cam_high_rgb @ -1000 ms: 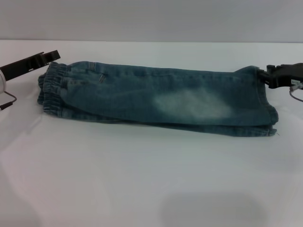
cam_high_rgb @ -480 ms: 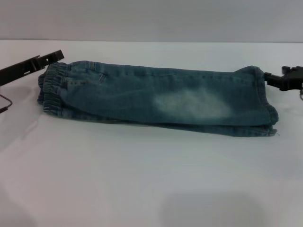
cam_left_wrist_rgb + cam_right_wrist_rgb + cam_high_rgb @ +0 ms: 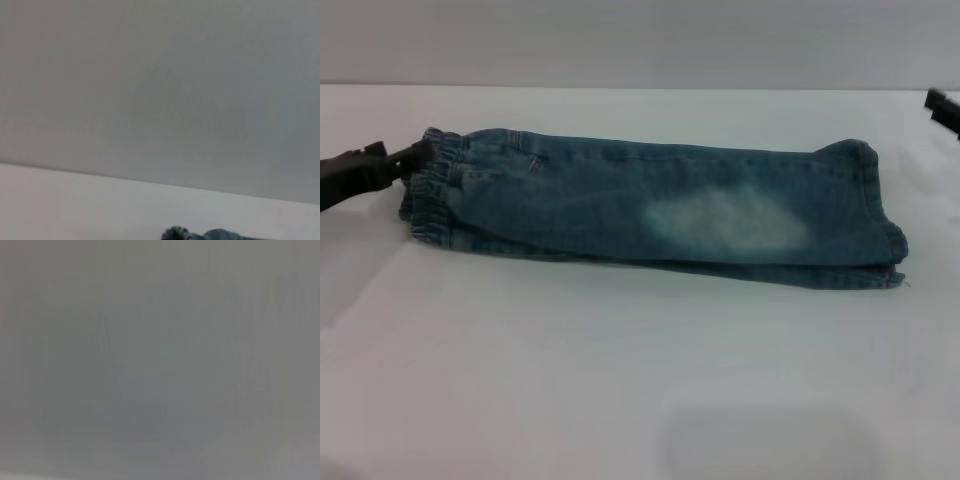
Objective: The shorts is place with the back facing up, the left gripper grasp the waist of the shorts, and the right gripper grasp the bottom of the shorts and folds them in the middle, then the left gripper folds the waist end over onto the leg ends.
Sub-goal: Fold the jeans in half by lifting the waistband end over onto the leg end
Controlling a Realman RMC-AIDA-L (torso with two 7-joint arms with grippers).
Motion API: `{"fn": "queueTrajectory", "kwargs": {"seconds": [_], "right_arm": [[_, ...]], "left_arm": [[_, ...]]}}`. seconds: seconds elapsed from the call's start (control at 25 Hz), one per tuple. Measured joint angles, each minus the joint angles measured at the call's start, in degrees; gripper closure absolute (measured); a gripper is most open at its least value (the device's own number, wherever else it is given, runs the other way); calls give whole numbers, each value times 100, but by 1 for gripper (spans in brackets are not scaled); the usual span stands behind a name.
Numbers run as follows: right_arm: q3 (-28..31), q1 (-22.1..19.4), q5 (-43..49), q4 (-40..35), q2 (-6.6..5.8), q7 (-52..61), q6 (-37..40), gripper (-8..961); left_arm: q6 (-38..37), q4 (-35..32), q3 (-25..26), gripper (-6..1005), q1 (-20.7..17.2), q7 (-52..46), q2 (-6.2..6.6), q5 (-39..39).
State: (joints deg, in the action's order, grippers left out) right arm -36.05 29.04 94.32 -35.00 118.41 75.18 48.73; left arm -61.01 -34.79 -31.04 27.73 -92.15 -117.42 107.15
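Blue denim shorts (image 3: 650,210) lie on a white table (image 3: 620,380), already folded lengthwise into one long narrow band running across the head view. A pale faded patch shows on the upper layer, right of the middle.

The waist (image 3: 432,185), a puckered elastic band, is at the left end of the band. The hems (image 3: 880,215) of the leg openings are at the right end, stacked one layer on the other, with the lower layer showing along the near edge.

The left gripper (image 3: 405,158) comes in low from the left edge of the head view, its black tip held above the far corner of the waist. How far its fingers are apart cannot be told from this angle.

The right gripper (image 3: 942,108) shows only as a small black tip at the far right edge, well apart from the hems and holding nothing that can be seen; its opening cannot be told either.

In the left wrist view, a bit of gathered denim (image 3: 200,234) peeks in at the frame edge, with a grey wall beyond. The right wrist view shows only plain grey.
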Motion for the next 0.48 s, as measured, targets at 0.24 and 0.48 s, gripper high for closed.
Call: {"fn": "queueTrajectory", "kwargs": {"seconds": [0.24,0.48], "right_arm": [[9,-177,-1113,149,27,-987,325,386],[11,-260,-1714,432,32,-1640,667,386]], "left_arm": [[203,350,1,193,-142,1312,-23,-399],[468,582,-47,197,-131,1923,-29,-399]]}}
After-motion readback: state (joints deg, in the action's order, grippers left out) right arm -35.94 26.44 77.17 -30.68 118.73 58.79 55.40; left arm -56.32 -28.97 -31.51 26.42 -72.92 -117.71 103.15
